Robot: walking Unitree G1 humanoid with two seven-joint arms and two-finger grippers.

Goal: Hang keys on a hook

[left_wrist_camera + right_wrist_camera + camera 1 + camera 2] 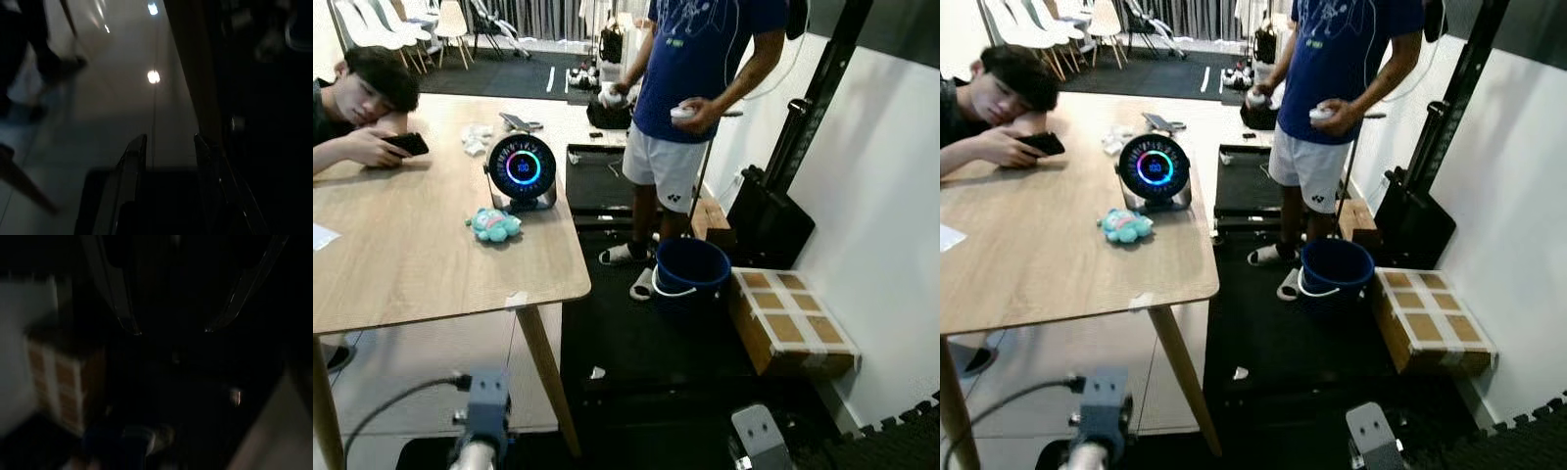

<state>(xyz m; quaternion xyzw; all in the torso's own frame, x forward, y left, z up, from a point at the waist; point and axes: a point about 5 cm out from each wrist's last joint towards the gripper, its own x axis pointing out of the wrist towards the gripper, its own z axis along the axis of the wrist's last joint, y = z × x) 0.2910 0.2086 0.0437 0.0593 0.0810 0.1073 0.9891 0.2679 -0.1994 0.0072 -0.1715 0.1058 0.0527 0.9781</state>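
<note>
Left claw [166,152] hangs low beside the light wooden worktop [421,255], fingers parted, empty. Right claw [168,308] also spread, moving over the dark floor mat [646,362]. Keys and hook unseen; likely search step, next locate keys.

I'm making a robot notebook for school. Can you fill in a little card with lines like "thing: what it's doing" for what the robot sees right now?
table: wooden table on the robot's left
on the table: round glowing gadget, with a teal plush toy just in front of it
people: one person leaning on the table holding a phone; another standing in a blue shirt
floor: blue bucket beside a taped cardboard box
left gripper: hanging low, fingers apart, holding nothing
right gripper: hanging low, fingers apart, very dark view
keys and hook: not spotted
</note>
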